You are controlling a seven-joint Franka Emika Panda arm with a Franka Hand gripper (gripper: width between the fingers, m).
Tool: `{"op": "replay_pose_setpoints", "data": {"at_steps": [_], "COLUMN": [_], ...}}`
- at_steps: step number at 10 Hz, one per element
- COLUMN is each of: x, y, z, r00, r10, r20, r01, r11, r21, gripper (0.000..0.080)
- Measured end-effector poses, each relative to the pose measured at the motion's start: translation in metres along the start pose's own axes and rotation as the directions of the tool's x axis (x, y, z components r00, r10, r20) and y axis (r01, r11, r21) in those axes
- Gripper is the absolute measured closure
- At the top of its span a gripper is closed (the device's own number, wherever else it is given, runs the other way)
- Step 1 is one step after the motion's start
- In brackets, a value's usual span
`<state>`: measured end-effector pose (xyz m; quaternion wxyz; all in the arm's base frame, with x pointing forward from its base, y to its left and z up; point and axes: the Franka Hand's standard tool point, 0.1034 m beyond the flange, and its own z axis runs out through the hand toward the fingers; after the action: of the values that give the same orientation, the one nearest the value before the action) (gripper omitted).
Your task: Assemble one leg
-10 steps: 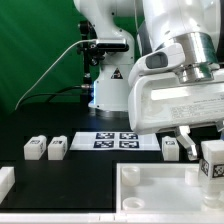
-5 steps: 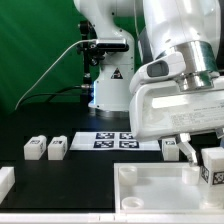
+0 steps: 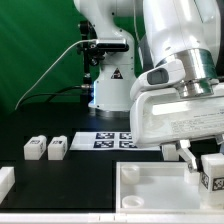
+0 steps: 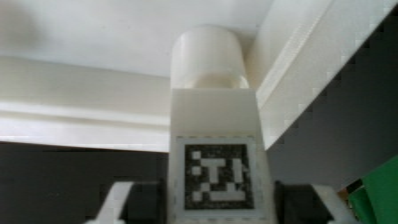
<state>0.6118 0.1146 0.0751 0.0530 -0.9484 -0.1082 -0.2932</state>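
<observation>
Leg (image 3: pixel 213 172) in tabletop (image 3: pixel 152 197) corner

The leg (image 4: pixel 214 115) is seen clamped in the gripper (image 4: pixel 214 205), marker tag (image 4: pixel 217 180) facing the camera. Its end sits in the white tabletop's round corner socket.

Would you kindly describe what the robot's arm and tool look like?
The arm is glossy white, built of rounded, bulky segments with black joint sections; a thin black cable runs towards its base. The tool has a boxy white body.
</observation>
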Motion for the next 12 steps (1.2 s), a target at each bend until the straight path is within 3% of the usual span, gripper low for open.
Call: {"op": "replay_pose_setpoints", "data": {"at_steps": [1, 2, 3, 4, 5, 12], "x": [-0.0015, -0.002, -0.0021, -0.0022, -0.0023, -0.0026], "y": [-0.0003, -0.0004, -0.0004, -0.0004, -0.0004, -0.0003], "z": [0.0007, 0.0008, 0.0009, 0.001, 0.001, 0.0011], "r00": [1.0, 1.0, 1.0, 1.0, 1.0, 1.0], "r10": [0.0, 0.0, 0.0, 0.0, 0.0, 0.0], "r20": [0.007, 0.009, 0.009, 0.009, 0.009, 0.01], "r01": [0.0, 0.0, 0.0, 0.0, 0.0, 0.0], "r11": [1.0, 1.0, 1.0, 1.0, 1.0, 1.0], "r21": [0.002, 0.002, 0.002, 0.002, 0.002, 0.002], "gripper": [0.0508, 0.0321, 0.0321, 0.0209, 0.0162, 0.0151]}}
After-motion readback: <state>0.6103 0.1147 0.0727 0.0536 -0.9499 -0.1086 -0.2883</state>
